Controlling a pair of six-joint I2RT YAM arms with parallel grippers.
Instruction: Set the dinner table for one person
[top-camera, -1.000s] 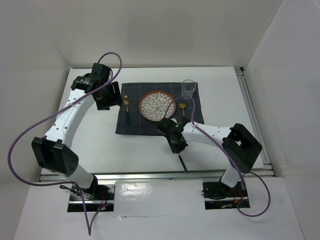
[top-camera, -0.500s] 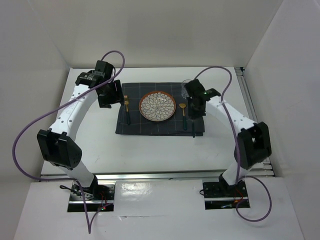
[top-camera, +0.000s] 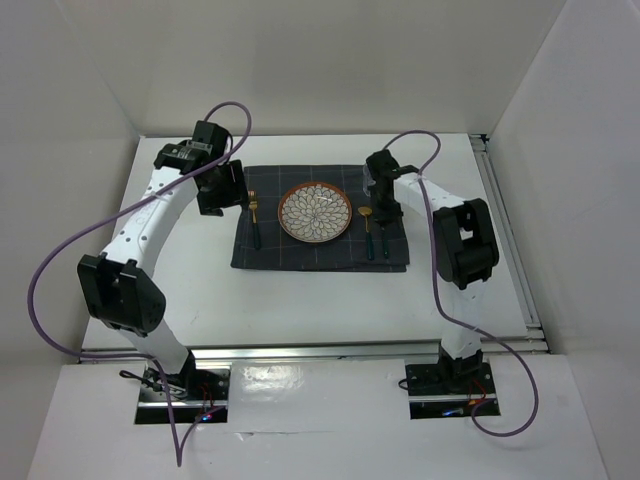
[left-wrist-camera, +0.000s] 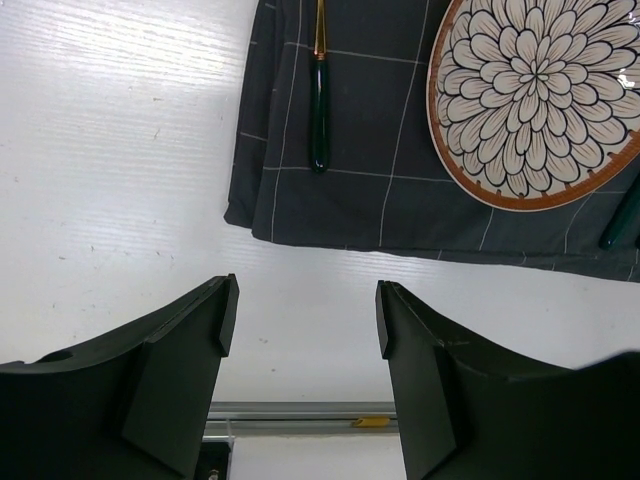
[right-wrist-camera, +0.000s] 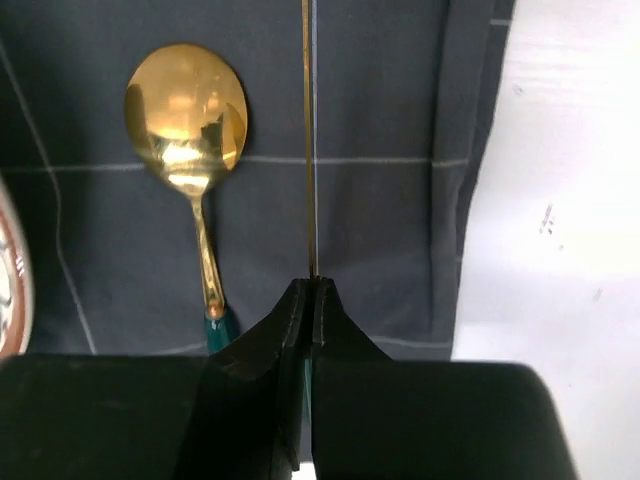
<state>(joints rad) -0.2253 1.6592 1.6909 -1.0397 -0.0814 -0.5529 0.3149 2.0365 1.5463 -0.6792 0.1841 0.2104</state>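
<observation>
Top external view: a white dinner table (top-camera: 300, 300), far larger than anything on it, with a dark checked mat (top-camera: 300, 255) at its middle. On the mat are a flower-patterned plate (top-camera: 315, 212) with a terracotta rim, a fork (top-camera: 254, 215) at the plate's 9 o'clock, and a gold-bowled spoon (top-camera: 367, 215) at its 3 o'clock. My right gripper (top-camera: 385, 205) stands over the mat's right strip, just at 3 o'clock of the spoon, with a dark handle end showing on its 6 o'clock side. My left gripper (top-camera: 222, 190) hangs at the mat's left edge, well apart from that strip, so the right arm is the nearer. Left wrist view: left gripper (left-wrist-camera: 305, 300), jaws parted with nothing between them, over bare table at 6 o'clock of the mat's corner. Right wrist view: right gripper (right-wrist-camera: 308, 285) clamped on a knife (right-wrist-camera: 308, 130), seen edge-on as a thin gold line. Its long axis runs 12 to 6, parallel to the spoon at its 9 o'clock; the mat's edge, then white table, lie at 3 o'clock. I cannot tell whether the blade touches the cloth. Judgement: laying the knife beside the spoon is the step in hand.
</observation>
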